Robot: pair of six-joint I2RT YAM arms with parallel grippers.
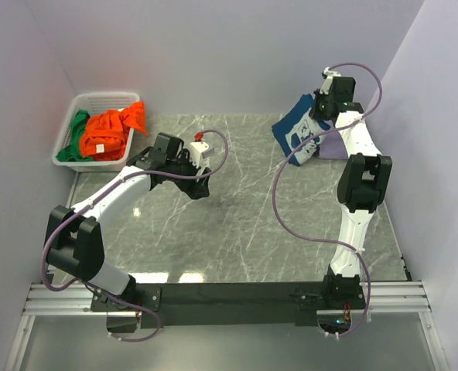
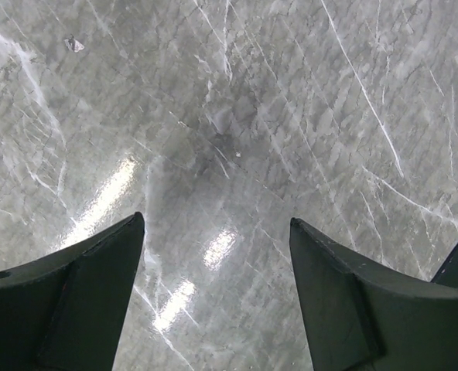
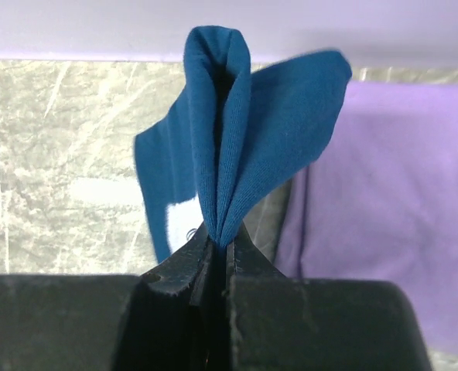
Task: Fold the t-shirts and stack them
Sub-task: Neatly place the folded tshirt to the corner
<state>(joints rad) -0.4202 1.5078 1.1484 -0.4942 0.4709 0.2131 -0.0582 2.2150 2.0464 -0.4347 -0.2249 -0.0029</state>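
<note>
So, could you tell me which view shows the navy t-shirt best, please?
Top external: the navy t-shirt shows most of its spread and its white print. Right wrist shows only a fold pinched in the right pincer; left wrist shows only tabletop.

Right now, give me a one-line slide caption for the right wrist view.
Right gripper shut on a pinched fold of the navy blue t-shirt, marble table and purple cloth behind.

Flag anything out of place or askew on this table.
The navy blue cloth t-shirt hangs at the far right, one bunched fold pinched in the shut right jaws, next to a lilac cloth. The orange cloth t-shirt spills over the rim of the white slotted plastic basket.
</note>
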